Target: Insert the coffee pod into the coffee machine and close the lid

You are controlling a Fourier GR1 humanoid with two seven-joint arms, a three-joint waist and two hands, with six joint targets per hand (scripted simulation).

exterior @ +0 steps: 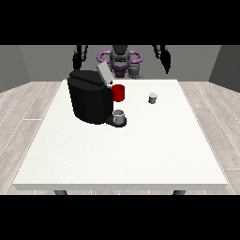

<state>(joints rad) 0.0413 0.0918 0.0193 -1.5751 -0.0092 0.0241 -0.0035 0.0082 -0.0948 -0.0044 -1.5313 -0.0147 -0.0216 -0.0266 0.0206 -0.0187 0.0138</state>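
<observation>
A black coffee machine (90, 98) stands on the white table (122, 150) at the left of centre, its grey lid (104, 74) tilted up and open. A small grey coffee pod (153, 98) rests on the table to the right of the machine, apart from it. A grey cup (119, 116) sits on the machine's drip base. Both hands hang raised beyond the table's far edge: the hand at the view's left (78, 58) above and behind the machine, the hand at the view's right (165, 58) behind the pod. Neither touches anything.
A red pod holder sits on the machine's spout side. The robot's torso (120, 60) is at the far edge.
</observation>
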